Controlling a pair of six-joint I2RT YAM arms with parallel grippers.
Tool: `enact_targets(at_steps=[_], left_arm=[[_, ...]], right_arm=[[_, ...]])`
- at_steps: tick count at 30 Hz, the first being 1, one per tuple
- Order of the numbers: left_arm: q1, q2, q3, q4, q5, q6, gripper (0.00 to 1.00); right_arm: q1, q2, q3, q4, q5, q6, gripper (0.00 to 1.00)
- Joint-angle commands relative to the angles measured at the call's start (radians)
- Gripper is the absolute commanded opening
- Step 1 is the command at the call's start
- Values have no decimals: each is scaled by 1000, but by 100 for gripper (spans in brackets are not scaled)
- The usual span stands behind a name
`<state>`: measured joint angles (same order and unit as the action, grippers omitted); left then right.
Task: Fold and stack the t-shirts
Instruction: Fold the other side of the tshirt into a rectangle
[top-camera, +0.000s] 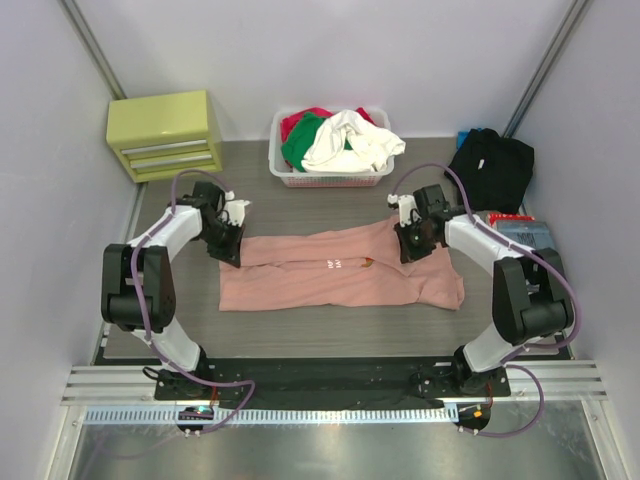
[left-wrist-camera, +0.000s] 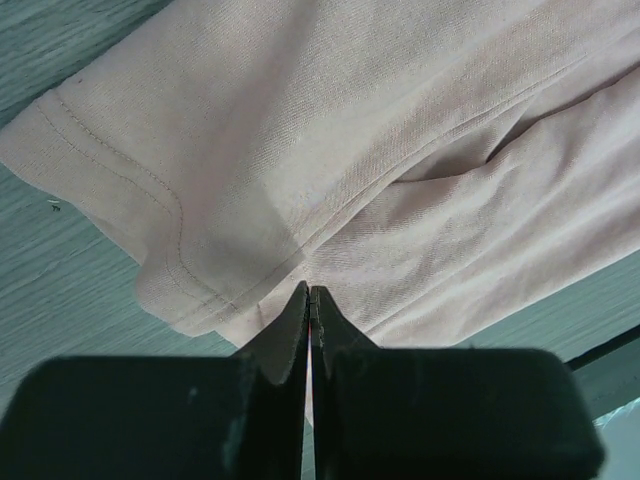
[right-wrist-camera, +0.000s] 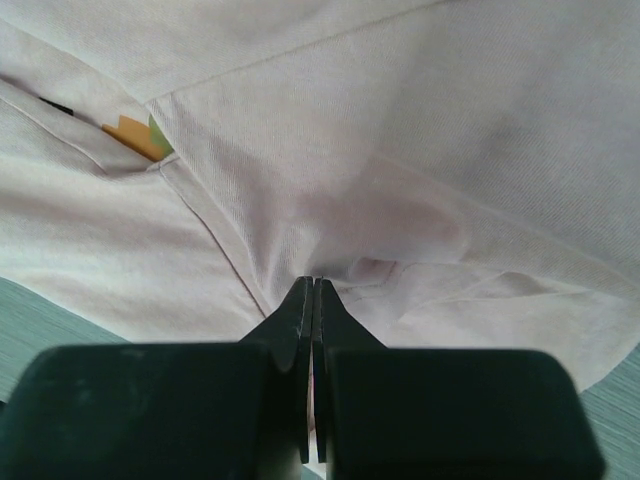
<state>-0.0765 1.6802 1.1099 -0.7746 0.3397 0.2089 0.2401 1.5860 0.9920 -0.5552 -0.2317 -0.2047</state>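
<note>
L gripper (left-wrist-camera: 310, 292) pinched shut on pink tee (top-camera: 340, 275) hem, left side of bench (top-camera: 300, 335); R gripper (right-wrist-camera: 313, 282) pinched shut on its right end. Tee lies folded lengthwise mid-bench; chest print (top-camera: 330, 263) too small to read; black tee (top-camera: 492, 165) at far-right corner.

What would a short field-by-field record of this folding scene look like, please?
shirt in work: salmon-pink cloth t-shirt, lying crosswise on the grey table, partly folded
left gripper: shut on its folded-over flap's edge, left end
right gripper: shut on its folded-over flap, right end
waiting: crumpled black cloth garment, far right
basket: white plastic basket of mixed clothes, far centre
other: yellow-green drawer unit, far left
</note>
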Motion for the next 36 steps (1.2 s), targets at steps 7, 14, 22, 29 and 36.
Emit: enact_targets(at_steps=[7,14,22,29,36], left_arm=[[-9,-122,-65,-11,30,11,0],[-43,-223,-114,-35,-30,24,8],[-43,-212,-76,56,-34,6,43],[-68,-100,-53,104,-8,35,41],[-109,-50,-84,136,15,38,41]], right_arm=[[4,-176,-21,-75,-1,-24,1],[5,-233,-64,-104,2,-32,26],[5,-104,2,-9,14,-13,51],[-63,-9,92,41,81,-13,51],[-255,66,171,40,43,-25,49]])
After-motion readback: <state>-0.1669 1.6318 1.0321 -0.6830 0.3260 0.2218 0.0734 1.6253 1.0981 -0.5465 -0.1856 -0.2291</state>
